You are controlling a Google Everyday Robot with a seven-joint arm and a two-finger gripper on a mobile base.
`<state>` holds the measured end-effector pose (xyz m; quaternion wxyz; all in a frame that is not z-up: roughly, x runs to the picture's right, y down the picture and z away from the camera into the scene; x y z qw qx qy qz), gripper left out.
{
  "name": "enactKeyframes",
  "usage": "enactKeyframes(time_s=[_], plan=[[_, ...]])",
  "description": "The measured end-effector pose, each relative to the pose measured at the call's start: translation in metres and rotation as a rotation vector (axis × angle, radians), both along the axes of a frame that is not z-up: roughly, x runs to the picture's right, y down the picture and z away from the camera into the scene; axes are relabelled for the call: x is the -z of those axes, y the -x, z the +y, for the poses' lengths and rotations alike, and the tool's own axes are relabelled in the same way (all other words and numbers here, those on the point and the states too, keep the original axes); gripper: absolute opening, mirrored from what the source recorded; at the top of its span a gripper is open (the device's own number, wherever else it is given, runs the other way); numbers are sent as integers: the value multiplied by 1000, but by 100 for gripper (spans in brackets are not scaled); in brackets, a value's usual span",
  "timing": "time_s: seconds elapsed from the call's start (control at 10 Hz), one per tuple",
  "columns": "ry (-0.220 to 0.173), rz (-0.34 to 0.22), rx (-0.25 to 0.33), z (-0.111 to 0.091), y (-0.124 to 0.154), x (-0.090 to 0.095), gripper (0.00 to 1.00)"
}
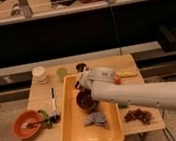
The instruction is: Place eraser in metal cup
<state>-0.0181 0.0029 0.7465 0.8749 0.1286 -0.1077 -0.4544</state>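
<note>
Metal cup upright | hand high up in front of it | grip: cannot tell

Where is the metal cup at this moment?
The metal cup stands behind the yellow tub, right of the pale green cup; the hand is high above the table, in front of it.

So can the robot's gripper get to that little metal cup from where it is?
Probably yes: the gripper hangs over the far end of the yellow tub, well above the metal cup's height, and nothing visible stands between them.
</note>
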Motion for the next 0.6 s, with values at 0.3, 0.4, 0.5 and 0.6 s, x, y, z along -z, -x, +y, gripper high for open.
enactKeyframes(time_s=[0.3, 0.4, 0.5, 0.6], plan=[[20, 17, -41, -5, -17, 7, 0], [26, 8, -58, -1, -16, 4, 0], [31, -1, -73, 5, -16, -2, 0], [35, -3, -86, 13, -18, -9, 0]])
